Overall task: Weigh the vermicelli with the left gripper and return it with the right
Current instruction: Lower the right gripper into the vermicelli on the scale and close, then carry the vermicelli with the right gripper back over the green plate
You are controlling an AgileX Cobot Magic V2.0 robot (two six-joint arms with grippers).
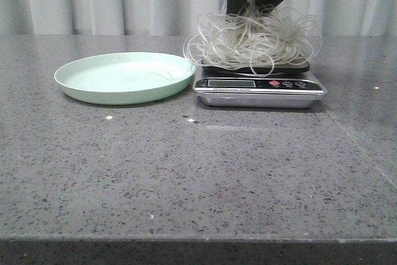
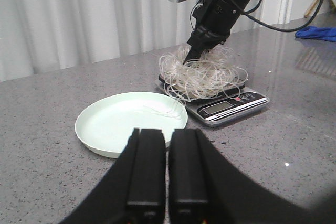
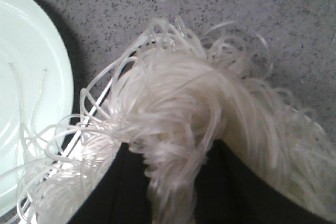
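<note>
right end effector [image 2: 195, 51] grasping the vermicelli [image 1: 251, 40] on the scale [image 1: 259, 85]
plate [image 1: 124, 77] lies beside it, toward the clenched left end effector [image 2: 168, 177].

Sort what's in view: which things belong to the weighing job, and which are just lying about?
Job:
- vermicelli, piled on the scale
- scale
- plate, holding a few stray strands
- right gripper, closed in the vermicelli
- left gripper, shut, empty, back from the plate

Lying about:
- blue cloth at the table's far side

The vermicelli [image 1: 251, 38] sits on the scale [image 1: 259, 85], with the plate [image 1: 124, 77] just left.
</note>
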